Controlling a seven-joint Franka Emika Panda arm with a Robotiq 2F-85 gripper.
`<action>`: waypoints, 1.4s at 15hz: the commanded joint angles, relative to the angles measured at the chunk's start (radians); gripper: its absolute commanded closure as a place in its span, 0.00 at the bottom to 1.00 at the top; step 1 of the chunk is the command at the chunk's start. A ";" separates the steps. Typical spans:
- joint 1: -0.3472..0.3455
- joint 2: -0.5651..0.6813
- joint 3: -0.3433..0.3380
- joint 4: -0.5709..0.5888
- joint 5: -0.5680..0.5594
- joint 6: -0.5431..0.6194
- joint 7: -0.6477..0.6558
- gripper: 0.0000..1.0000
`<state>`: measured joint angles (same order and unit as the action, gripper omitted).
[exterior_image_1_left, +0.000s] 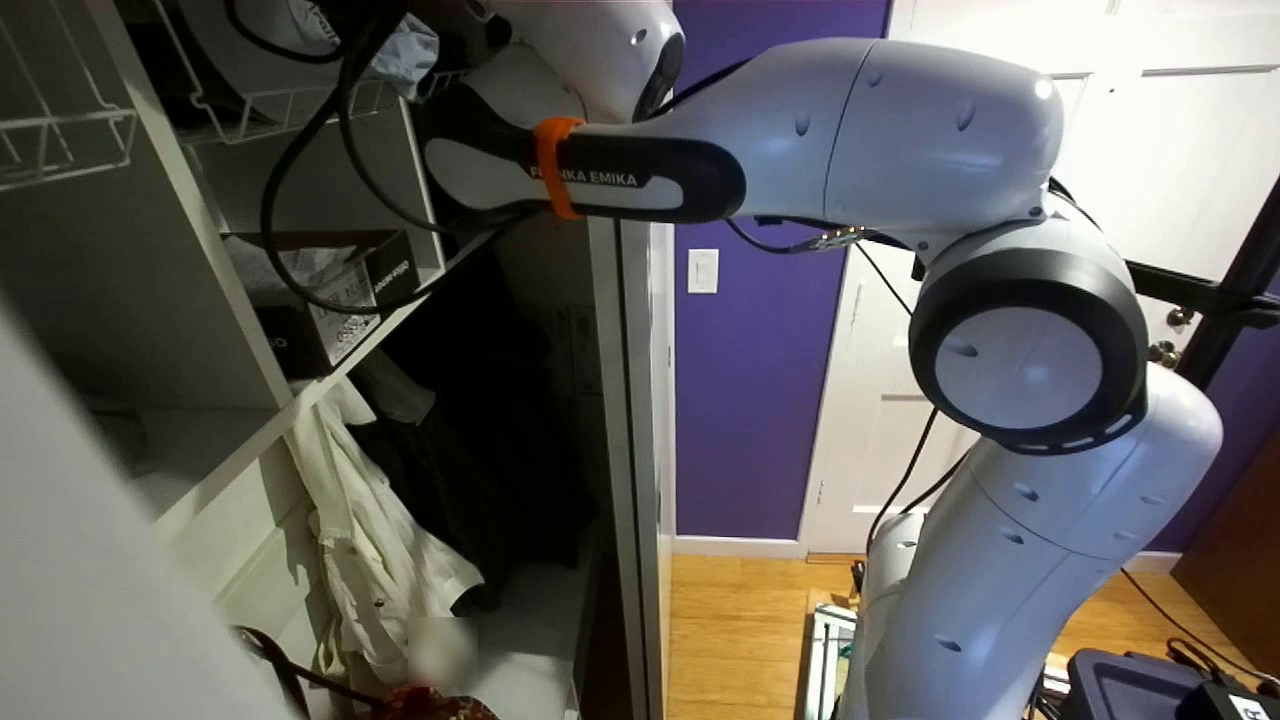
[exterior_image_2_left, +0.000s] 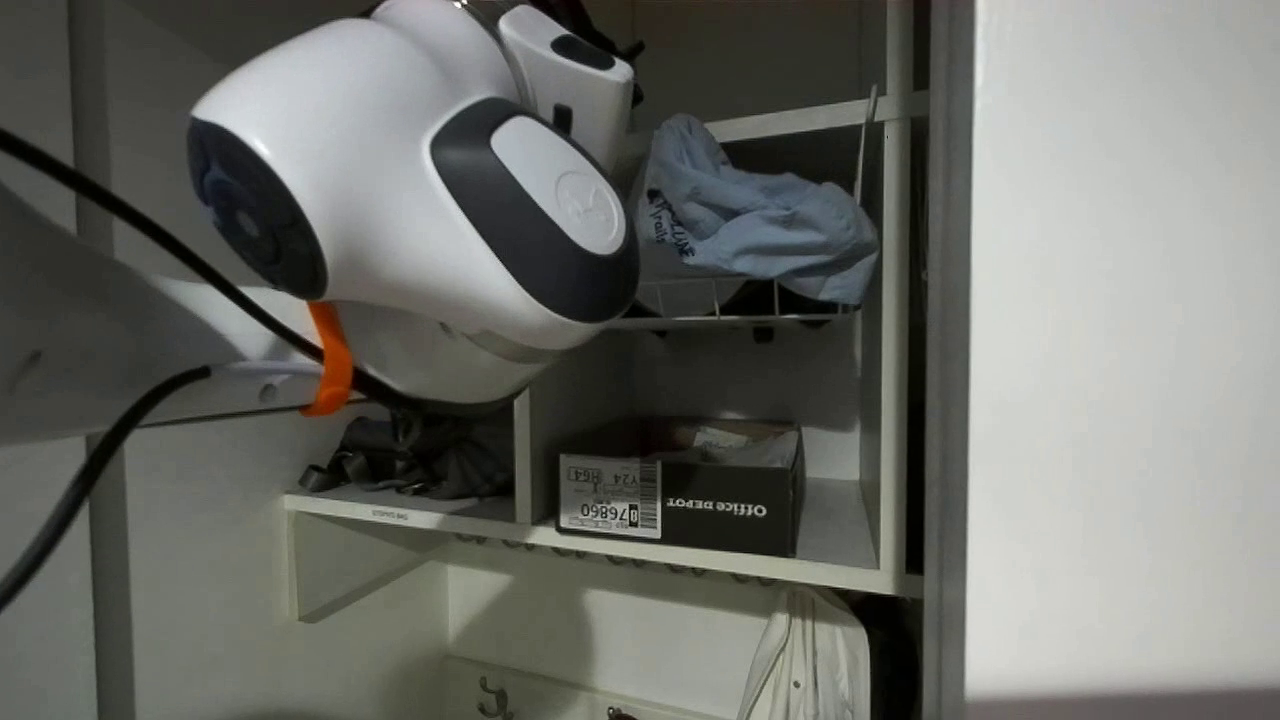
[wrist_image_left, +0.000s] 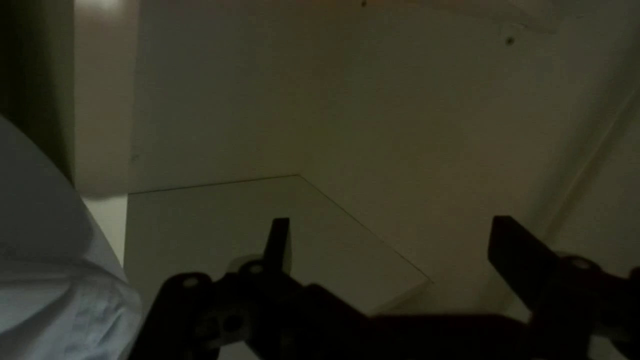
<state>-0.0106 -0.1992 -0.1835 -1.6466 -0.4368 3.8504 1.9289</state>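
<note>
Fingers (wrist_image_left: 276, 245) wide apart, nothing between them, before pale closet panels (wrist_image_left: 375, 125). Beside them in the wrist view, clear of their tips, bulges a pale cloth (wrist_image_left: 55, 305), probably the light-blue lettered fabric (exterior_image_2_left: 775, 230) heaped at the wire basket (exterior_image_2_left: 700, 322) in an exterior view. Such cloth should prove light, limp and unbreakable; an edge may slip, so the raised fold at its top offers the surest hold. Below, a black box (exterior_image_2_left: 730, 505), print upside down, stands on a shelf (exterior_image_2_left: 838, 530); a white shirt (exterior_image_2_left: 812, 665) hangs lower.

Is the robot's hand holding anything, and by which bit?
Nothing is held: the hand is open, and the pale cloth is off to its side.
</note>
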 joint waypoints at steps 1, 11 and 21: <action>0.032 -0.023 -0.056 0.023 -0.221 -0.039 0.185 0.00; 0.047 -0.025 -0.086 0.053 -0.432 0.024 0.307 0.00; -0.185 -0.054 0.008 0.160 -1.220 0.293 0.786 0.00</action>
<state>-0.1049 -0.2573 -0.1974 -1.6040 -1.4596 4.0358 2.5177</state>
